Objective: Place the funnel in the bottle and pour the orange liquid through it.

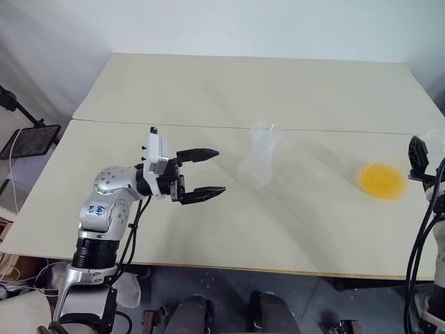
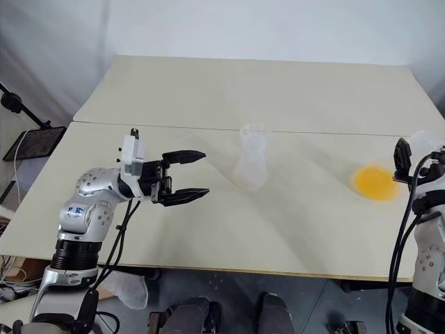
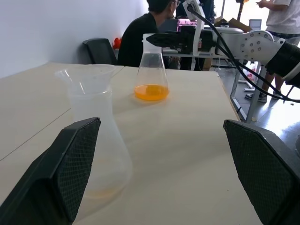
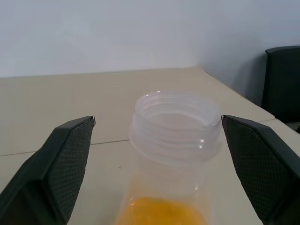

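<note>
Funnel (image 1: 265, 130) already sits in the bottle (image 1: 259, 161) mid-surface. Orange liquid (image 1: 382, 180) waits unpoured in a flask (image 3: 151, 70) near the right edge. Left gripper (image 1: 201, 172) and right gripper (image 4: 157, 164) jaws gape empty, the right's astride the flask neck.

Orange liquid (image 1: 382, 181) in clear flask (image 3: 151, 70); beige table (image 1: 243, 90).

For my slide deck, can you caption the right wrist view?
Open right hand flanks the threaded neck of the clear flask holding the orange liquid on the table.
</note>
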`<state>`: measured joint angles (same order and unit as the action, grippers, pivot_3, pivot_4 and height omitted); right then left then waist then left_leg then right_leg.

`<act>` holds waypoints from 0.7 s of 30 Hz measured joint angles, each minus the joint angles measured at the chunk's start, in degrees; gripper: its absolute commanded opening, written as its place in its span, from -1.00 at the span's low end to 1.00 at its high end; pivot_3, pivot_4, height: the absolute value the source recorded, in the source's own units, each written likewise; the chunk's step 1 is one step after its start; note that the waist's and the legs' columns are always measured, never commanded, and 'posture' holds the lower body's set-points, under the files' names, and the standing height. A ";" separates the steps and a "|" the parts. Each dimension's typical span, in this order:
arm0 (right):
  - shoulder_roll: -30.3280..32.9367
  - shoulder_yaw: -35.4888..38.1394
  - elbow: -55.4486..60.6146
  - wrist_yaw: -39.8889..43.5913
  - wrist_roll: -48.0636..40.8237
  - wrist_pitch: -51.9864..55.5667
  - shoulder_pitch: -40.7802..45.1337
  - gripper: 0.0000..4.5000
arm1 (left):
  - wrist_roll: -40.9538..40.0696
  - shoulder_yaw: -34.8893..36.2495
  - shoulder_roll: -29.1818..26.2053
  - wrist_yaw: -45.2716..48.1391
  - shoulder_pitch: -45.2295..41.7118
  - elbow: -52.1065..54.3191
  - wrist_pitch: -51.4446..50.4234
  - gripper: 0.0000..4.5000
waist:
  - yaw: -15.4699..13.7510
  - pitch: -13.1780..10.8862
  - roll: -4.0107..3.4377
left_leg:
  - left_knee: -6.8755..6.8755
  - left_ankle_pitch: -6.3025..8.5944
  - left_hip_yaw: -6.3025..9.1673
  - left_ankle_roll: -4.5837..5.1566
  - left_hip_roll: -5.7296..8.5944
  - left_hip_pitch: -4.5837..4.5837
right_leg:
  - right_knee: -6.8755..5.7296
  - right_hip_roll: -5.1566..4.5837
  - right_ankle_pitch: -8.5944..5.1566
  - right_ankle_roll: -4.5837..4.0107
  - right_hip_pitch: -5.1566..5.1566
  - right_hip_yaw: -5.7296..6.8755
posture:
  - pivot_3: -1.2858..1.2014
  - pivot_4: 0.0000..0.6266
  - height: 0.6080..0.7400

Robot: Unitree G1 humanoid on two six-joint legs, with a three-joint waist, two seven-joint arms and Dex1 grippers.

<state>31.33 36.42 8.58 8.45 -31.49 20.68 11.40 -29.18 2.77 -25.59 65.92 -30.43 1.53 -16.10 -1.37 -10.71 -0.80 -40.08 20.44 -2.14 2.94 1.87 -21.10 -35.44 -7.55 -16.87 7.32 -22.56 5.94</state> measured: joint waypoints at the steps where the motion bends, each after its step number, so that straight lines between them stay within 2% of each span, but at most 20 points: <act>1: -0.34 0.03 -0.15 -0.05 -0.02 -0.37 0.32 0.74 | 0.00 -0.02 0.00 0.01 0.00 0.00 0.06 1.00 | 0.05 0.00 0.00 | 0.00 0.00 -0.01 0.00 0.00 0.00 | 0.00 0.00 0.00 0.00 0.00 0.00 | 0.03 -0.52 1.00; 4: -0.36 0.02 -0.39 -0.04 0.00 -0.40 0.90 0.29 | 0.00 -0.11 0.03 0.05 -0.01 -0.01 0.59 1.00 | 0.18 0.00 0.00 | 0.01 0.00 -0.02 0.00 -0.01 0.01 | 0.01 0.01 0.00 0.00 0.00 0.00 | 0.03 -0.52 1.00; 6: -0.44 -0.10 -0.76 0.10 -0.06 -0.44 1.02 0.09 | 0.00 -0.19 0.07 0.06 -0.01 -0.03 0.86 1.00 | 0.19 0.00 0.00 | 0.01 0.00 -0.02 0.00 -0.02 0.01 | 0.01 0.02 0.00 0.00 0.00 -0.01 | 0.03 -0.52 1.00; 9: -0.59 -0.29 -1.63 0.41 -0.03 -0.44 1.21 -0.34 | 0.00 -0.47 0.09 0.06 -0.01 -0.05 1.30 1.00 | 0.14 0.00 0.00 | 0.01 0.00 -0.02 0.00 -0.02 0.00 | 0.01 0.01 0.00 0.00 0.00 0.00 | 0.03 -0.52 1.00; 21: -0.58 -0.95 -2.05 2.50 -0.09 -0.70 0.82 -0.34 | 0.00 -0.47 0.02 0.23 -0.02 -0.26 2.37 1.00 | 0.07 0.00 0.00 | 0.01 0.00 -0.01 0.00 -0.01 -0.01 | 0.03 0.00 0.00 0.00 0.00 -0.01 | 0.03 -0.52 1.00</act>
<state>30.75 35.47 6.53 10.95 -31.58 19.98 12.23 -29.18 2.31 -25.57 66.15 -30.46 1.26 -13.72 -1.30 -10.71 -0.81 -40.07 20.44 -2.16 2.94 1.85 -21.10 -35.42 -7.55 -16.87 7.32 -22.56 5.93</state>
